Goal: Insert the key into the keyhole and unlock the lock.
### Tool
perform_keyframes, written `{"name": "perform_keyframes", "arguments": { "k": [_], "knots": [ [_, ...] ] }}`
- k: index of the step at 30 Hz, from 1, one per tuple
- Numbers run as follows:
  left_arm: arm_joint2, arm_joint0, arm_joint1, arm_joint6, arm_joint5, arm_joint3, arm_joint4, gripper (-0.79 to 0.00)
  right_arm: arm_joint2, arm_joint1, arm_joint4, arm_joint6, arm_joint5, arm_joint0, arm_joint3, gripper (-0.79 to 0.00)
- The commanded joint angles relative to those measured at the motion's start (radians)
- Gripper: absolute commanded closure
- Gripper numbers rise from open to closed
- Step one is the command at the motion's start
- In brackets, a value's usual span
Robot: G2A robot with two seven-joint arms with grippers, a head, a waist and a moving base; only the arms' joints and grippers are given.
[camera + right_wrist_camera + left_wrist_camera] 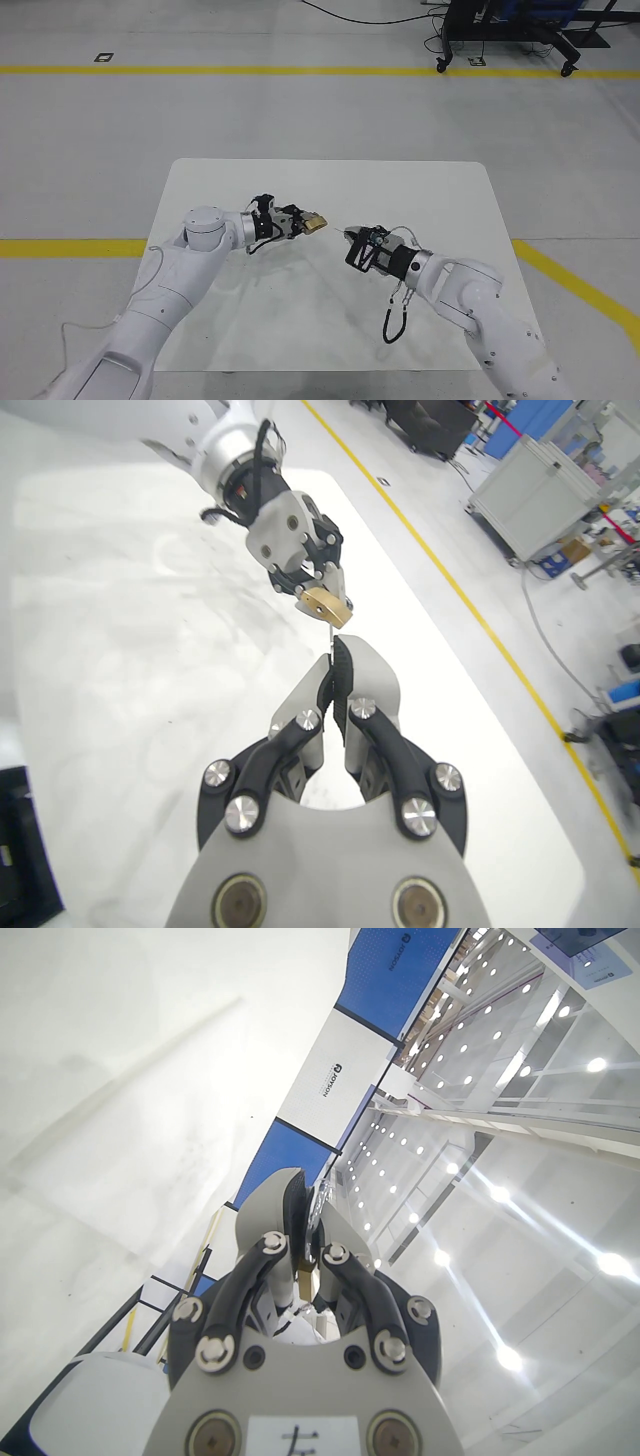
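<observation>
Grey shop floor surrounds the white counter [330, 165]. Above its middle the brass lock [327, 607] is pinched in the left hand [325, 590], its bottom face turned toward the key [331, 640]. The key's blade sticks straight out of the right hand [336, 656], which is clamped on it. Blade and lock do not line up yet, tip still short of the lock, so re-aiming the key before the push looks due.
</observation>
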Motion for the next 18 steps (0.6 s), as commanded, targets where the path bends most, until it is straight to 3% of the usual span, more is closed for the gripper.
{"name": "perform_keyframes", "arguments": {
  "k": [1, 8, 18],
  "knots": [
    [0.003, 0.000, -0.001, -0.005, 0.005, -0.005, 0.007, 0.000, -0.038, -0.001, -0.106, 0.023, 0.023, -0.001, -0.021, 0.000],
    [0.007, -0.001, -0.004, -0.014, 0.013, -0.006, 0.022, 0.000, -0.242, -0.019, -0.542, 0.233, 0.136, 0.024, -0.084, 0.000],
    [0.003, 0.006, -0.008, -0.005, 0.000, -0.014, 0.030, 0.000, -0.388, -0.056, -0.639, 0.294, 0.134, 0.080, -0.025, 0.000]
  ]
}}
